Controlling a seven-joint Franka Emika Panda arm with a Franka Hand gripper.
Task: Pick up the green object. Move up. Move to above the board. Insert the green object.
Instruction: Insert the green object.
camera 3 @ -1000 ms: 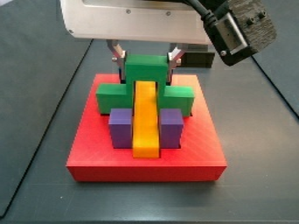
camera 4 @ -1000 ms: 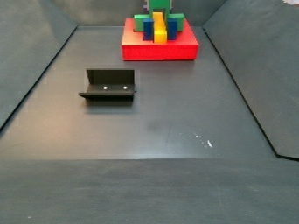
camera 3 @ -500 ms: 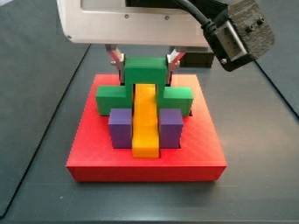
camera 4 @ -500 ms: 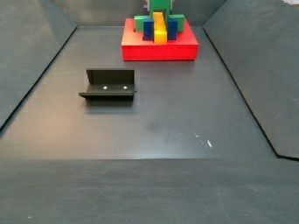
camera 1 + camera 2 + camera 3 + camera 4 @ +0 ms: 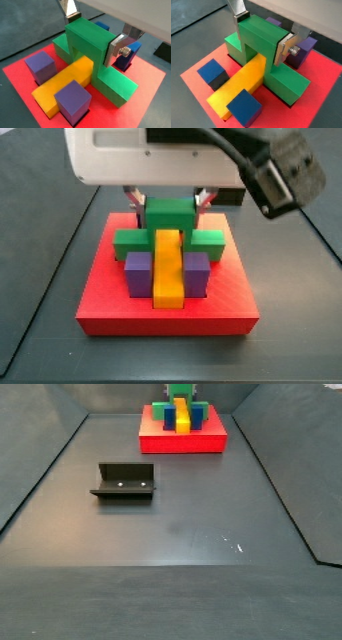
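The green object (image 5: 167, 216) straddles the middle of the yellow bar (image 5: 166, 268) on the red board (image 5: 167, 313), its side cubes still above the cross slot. My gripper (image 5: 168, 200) is directly above the board, shut on the green object's raised centre. Both wrist views show a finger plate pressed on each side of the centre cube (image 5: 87, 40) (image 5: 261, 37). Blue-purple blocks (image 5: 40, 65) (image 5: 243, 105) flank the bar. In a side view the board (image 5: 183, 441) lies at the far end of the floor.
The fixture (image 5: 123, 481) stands on the dark floor, to the left and nearer than the board. Dark walls rise around the floor. A black camera unit (image 5: 287, 173) hangs off the wrist at the right.
My gripper has moved slightly sideways with the green object. The green object stays at the same height over the yellow bar.
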